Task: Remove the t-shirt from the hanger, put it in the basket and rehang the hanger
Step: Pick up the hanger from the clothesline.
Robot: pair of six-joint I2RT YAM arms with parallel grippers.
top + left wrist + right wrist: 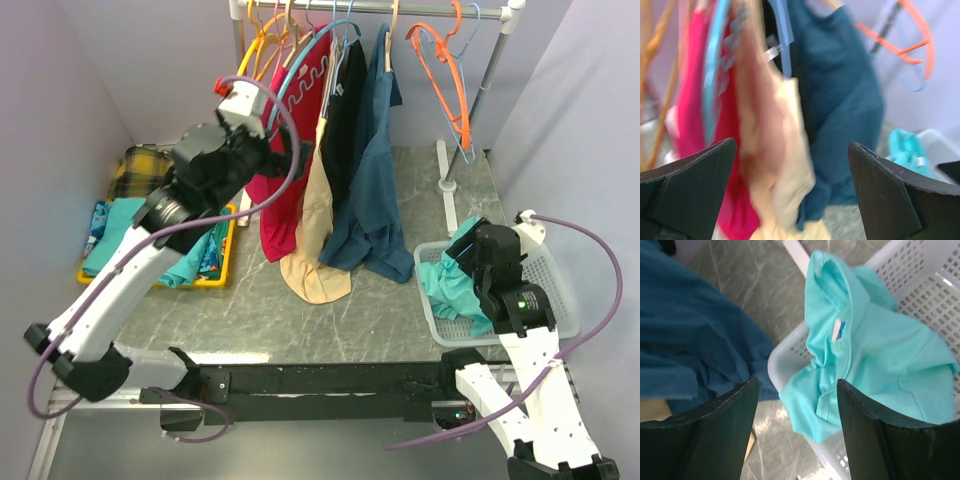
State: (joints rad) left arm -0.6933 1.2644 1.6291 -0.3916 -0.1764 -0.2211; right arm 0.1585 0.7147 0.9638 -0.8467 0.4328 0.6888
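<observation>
Top external showed the teal t-shirt [442, 285] off its hanger, in the basket [556, 288]; right gripper [796, 385] open above it. Left gripper [791, 144] (jaws wide) faced the rack [490, 75] and needed to close on, seemingly, the beige shirt [318, 235].

The grey marbled table [330, 320] carried a yellow tray [215, 283] at centre left, a white mesh basket [565, 300] at lower right and the rack's white foot [443, 160] at upper right. Hems of a beige shirt [315, 275] and a blue shirt [375, 240] rested on it mid-frame.
</observation>
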